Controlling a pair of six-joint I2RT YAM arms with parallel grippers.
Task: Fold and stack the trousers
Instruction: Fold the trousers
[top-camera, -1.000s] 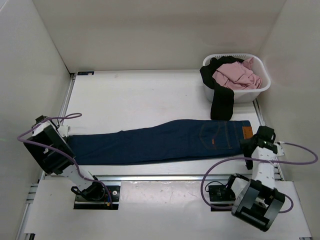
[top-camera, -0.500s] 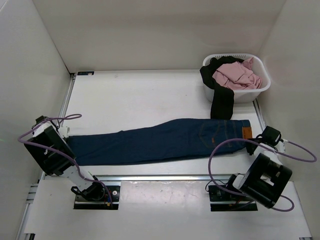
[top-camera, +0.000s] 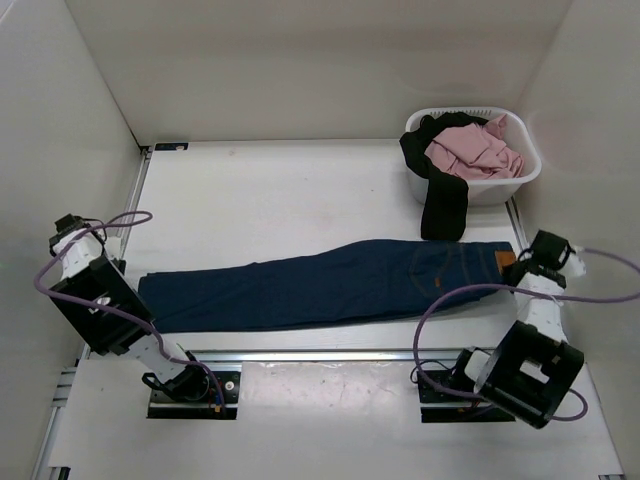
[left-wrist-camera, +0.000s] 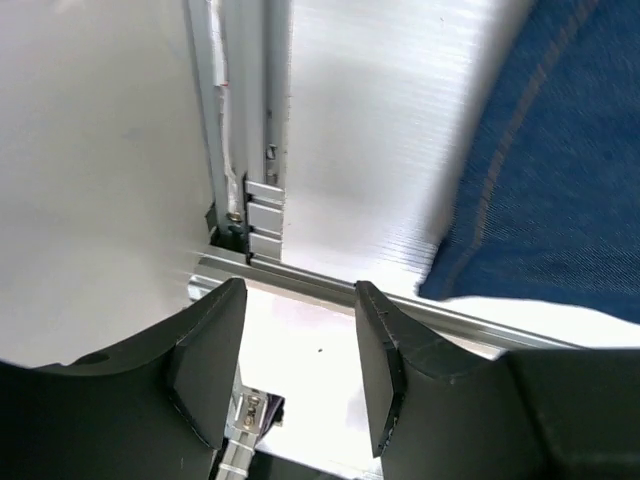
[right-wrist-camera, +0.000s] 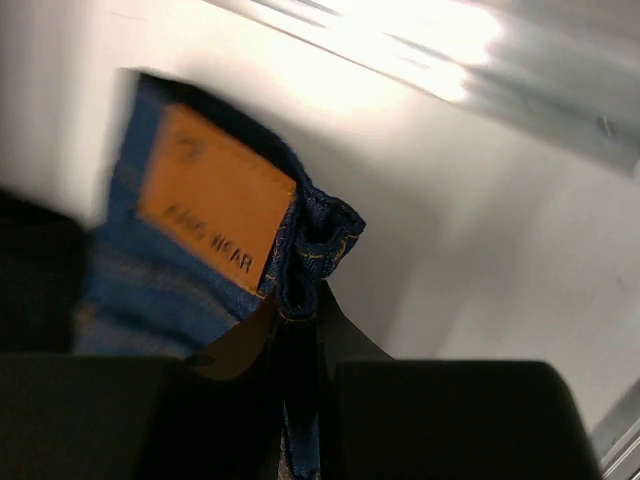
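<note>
The trousers (top-camera: 320, 285) are dark blue jeans lying flat across the table, legs to the left and waistband to the right. My right gripper (top-camera: 521, 265) is shut on a bunched fold of the waistband (right-wrist-camera: 310, 235), just beside the tan patch (right-wrist-camera: 215, 215). In the right wrist view the gripper (right-wrist-camera: 298, 320) has denim pinched between its jaws. My left gripper (top-camera: 86, 256) hovers at the table's left edge, a little clear of the leg ends (left-wrist-camera: 560, 180). Its jaws (left-wrist-camera: 300, 370) stand open with nothing between them.
A white laundry basket (top-camera: 492, 188) at the back right holds a pink garment (top-camera: 472, 150). A black garment (top-camera: 444, 205) hangs over its front down to the table, close to the waistband. Metal rails (left-wrist-camera: 255, 150) run along the table's left and near edges.
My right gripper has shut on the waistband and moved right and back, drawing the trousers slightly right. My left gripper has opened wider and drawn back to the left edge.
</note>
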